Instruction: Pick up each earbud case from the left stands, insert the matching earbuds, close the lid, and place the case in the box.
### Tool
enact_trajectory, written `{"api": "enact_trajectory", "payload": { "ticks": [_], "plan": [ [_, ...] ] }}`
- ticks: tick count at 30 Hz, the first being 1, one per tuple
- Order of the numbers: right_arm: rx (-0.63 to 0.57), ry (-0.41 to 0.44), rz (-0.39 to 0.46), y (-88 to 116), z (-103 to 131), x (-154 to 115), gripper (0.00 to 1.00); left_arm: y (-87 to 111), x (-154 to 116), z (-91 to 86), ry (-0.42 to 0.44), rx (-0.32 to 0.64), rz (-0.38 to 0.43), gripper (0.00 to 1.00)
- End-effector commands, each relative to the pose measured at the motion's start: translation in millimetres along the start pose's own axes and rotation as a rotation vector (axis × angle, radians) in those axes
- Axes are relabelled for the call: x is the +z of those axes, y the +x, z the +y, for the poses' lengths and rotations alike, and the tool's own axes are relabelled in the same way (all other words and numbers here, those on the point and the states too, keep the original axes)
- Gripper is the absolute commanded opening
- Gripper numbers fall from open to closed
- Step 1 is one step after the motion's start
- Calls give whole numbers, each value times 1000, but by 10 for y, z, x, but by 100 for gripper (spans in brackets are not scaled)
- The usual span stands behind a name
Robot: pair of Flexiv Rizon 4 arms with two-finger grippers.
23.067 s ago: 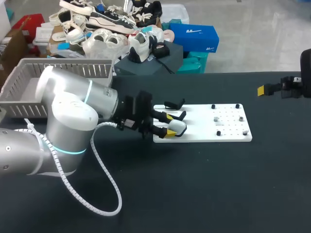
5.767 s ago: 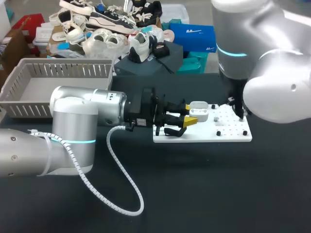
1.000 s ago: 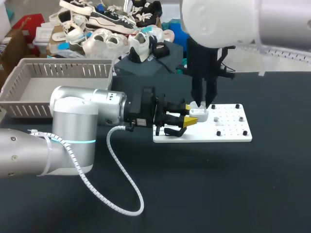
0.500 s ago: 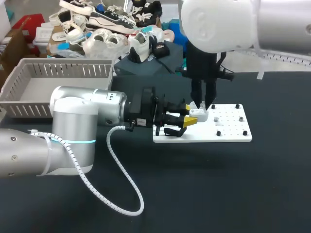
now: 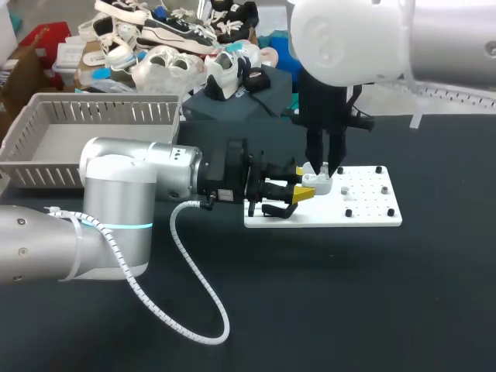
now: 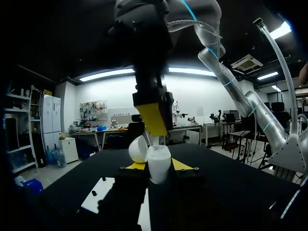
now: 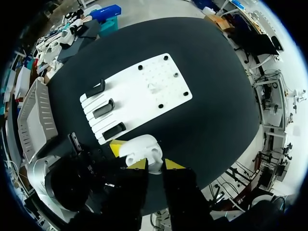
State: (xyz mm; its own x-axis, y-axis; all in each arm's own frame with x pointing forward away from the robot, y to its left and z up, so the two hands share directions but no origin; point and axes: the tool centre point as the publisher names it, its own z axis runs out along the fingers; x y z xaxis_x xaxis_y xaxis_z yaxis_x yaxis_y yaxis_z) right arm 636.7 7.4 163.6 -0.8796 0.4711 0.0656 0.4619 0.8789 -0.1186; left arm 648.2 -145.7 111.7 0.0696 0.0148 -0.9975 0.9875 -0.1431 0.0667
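A: Left gripper (image 5: 307, 187)?
B: Clenched from both sides on the open white plastic earbud case (image 5: 318, 183), lid up, held over the flat white pegged board (image 5: 373, 208), just right of the black stands (image 7: 102, 109).
A: Right gripper (image 5: 325, 169)?
B: Hanging straight down onto the case's open mouth. Impossible to tell whether clenched or released.

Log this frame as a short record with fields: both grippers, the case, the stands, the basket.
left gripper: shut on the case, holding it near the stands
case: white, lid open
right gripper: at the open case's mouth, pointing down at it, impossible to tell whether clenched or released
board: white, flat on the table
stands: three, black, on the board's end nearest the left arm, none holding a case
basket: grey, far left of the table, apart from the board
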Motion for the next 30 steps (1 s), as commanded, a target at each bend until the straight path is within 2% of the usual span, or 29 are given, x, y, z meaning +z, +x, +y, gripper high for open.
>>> {"api": "enact_trajectory", "payload": {
  "ticks": [1,24,27,30],
  "plan": [
    [2,3,2,-14,8,11,0,9,2,7,2,1,-2,0],
    [17,18,13,-51,6,92,0,9,2,7,2,1,-2,0],
    [18,18,14,-55,12,101,22,9,2,7,2,1,-2,0],
    [18,18,15,-58,14,106,27,9,2,7,2,1,-2,0]
  ]
}}
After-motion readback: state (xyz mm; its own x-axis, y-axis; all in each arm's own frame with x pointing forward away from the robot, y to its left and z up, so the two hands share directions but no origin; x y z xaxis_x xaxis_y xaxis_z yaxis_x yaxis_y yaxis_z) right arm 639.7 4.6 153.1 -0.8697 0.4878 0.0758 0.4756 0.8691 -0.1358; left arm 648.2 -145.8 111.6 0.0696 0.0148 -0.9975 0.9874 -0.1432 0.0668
